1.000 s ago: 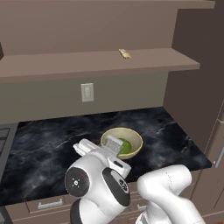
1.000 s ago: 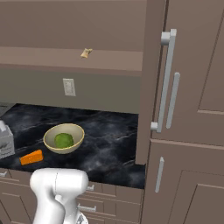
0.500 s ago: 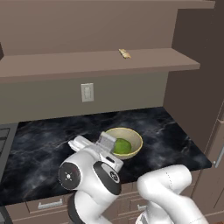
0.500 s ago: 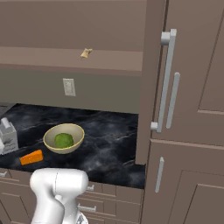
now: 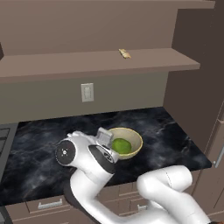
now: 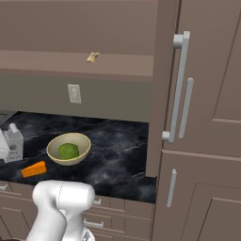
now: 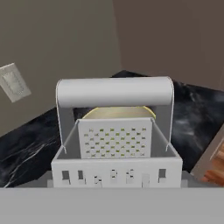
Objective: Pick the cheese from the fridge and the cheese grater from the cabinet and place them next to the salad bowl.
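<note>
Fingers of the two-finger gripper (image 6: 4,147) are hidden behind the small grey metal box grater (image 6: 13,143); they stand spread wide around its body, apparently grasping it upright, loop handle (image 7: 114,92) on top; this cheese grater sits at the left of the round cream salad bowl with its green mound (image 6: 69,148), near it, over the black marble counter (image 6: 117,150); the small orange cheese wedge (image 6: 34,169) lies on the counter just in front of the bowl
</note>
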